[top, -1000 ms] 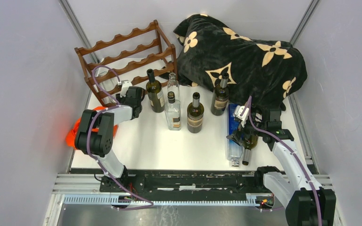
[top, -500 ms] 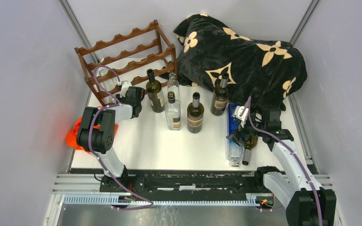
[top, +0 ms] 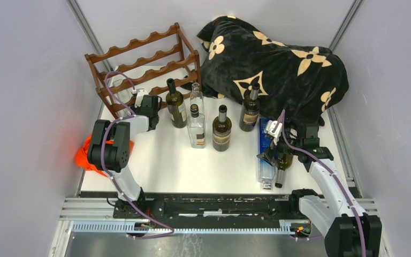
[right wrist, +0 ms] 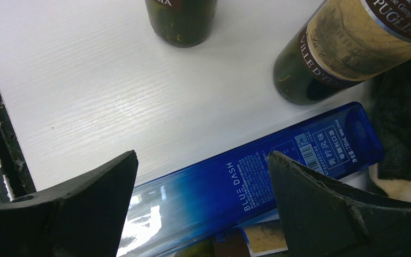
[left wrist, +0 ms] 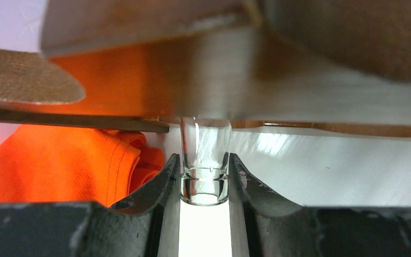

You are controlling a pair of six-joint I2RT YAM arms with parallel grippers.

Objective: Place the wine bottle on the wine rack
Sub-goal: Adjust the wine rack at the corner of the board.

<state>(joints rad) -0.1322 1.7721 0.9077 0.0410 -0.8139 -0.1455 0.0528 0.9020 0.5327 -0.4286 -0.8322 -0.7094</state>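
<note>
- Right pincer (right wrist: pixel 202 160): your fingers stand wide apart and hold nothing. They hang over the table (top: pixel 166 160), above a blue bottle.
- Blue bottle (right wrist: pixel 278 166): it lies flat on its side at the table's right, marked "BLUE DASH". A dark bottle (top: pixel 281 165) lies just beside it under the same pincer.
- Orange cloth (top: pixel 84 154): bunched at the table's left edge, next to your left arm.
- Standing bottles, mid-table: a dark green one (top: pixel 221 129), a clear one (top: pixel 196 128), a second dark one (top: pixel 176 105), a second clear one (top: pixel 196 95) and a third dark one (top: pixel 250 110). All are upright.
- Left pincer (left wrist: pixel 204 171): your fingers are clamped on the neck of the clear wine bottle (left wrist: pixel 206 142), just behind its lip.
- Clear wine bottle: its body reaches from your pincer in under a rail of the wine rack (top: pixel 139 42), low at the rack's left end. You cannot tell whether it rests on the rails.
- Wine rack: dark wood with wavy rails, at the far left corner.
- Black blanket (top: pixel 278 64): it has beige flowers and is heaped at the far right.
</note>
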